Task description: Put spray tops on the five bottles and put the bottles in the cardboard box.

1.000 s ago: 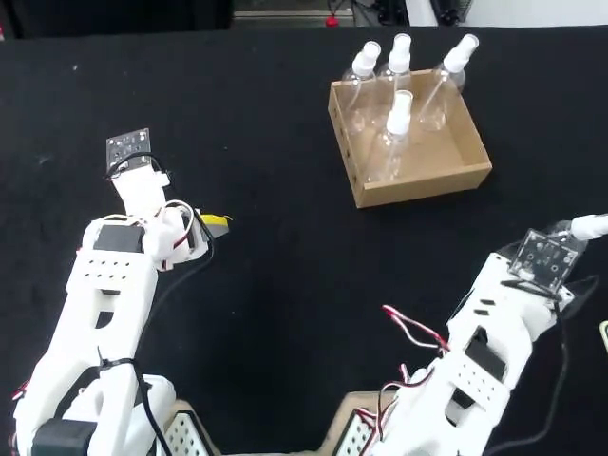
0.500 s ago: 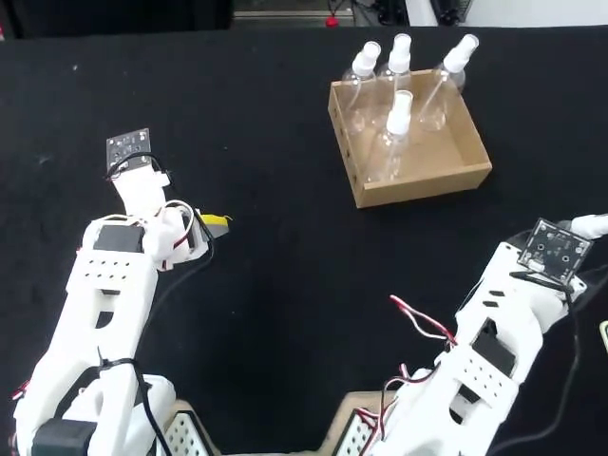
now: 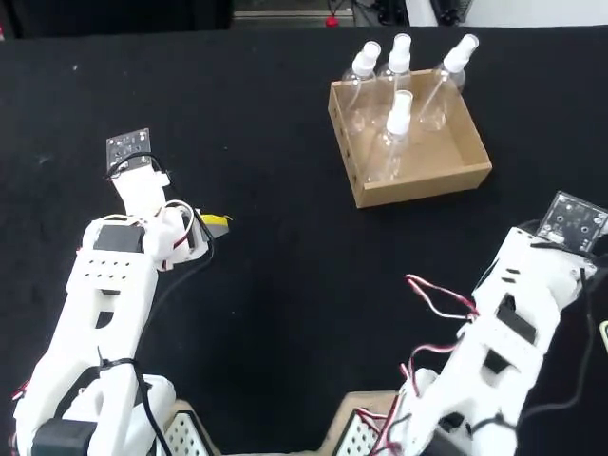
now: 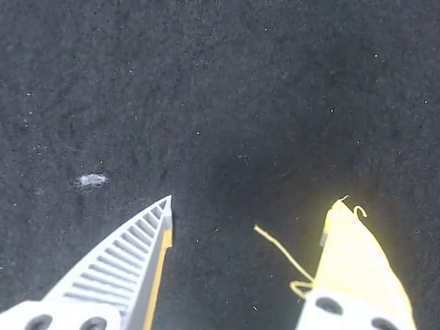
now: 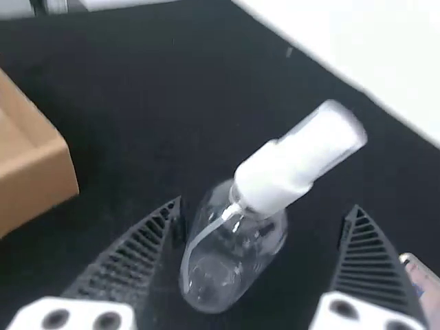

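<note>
Nearest me, the left arm [image 3: 114,285] stands over the bare black table [image 3: 275,133], well away from everything else. Its wrist camera looks straight down between the left gripper [image 4: 254,201], whose grey and yellow fingers are spread apart with nothing between them. Beneath it there is cloth and a speck of white lint [image 4: 89,181].

Over on the other side, the right arm [image 3: 513,332] stretches toward the table's right edge. From above, its own wrist covers what lies under it. The right wrist camera fills that in. A clear bottle [image 5: 230,261] with a white spray top [image 5: 302,165] sits tilted between the black fingers of the right gripper [image 5: 267,206]. The jaws are wide and I see a gap on both sides of the bottle. A corner of the cardboard box [image 5: 31,161] stands off to one side.

Farther back, the cardboard box [image 3: 418,185] holds four capped bottles [image 3: 391,138]: three along its far wall, one nearer the middle.
</note>
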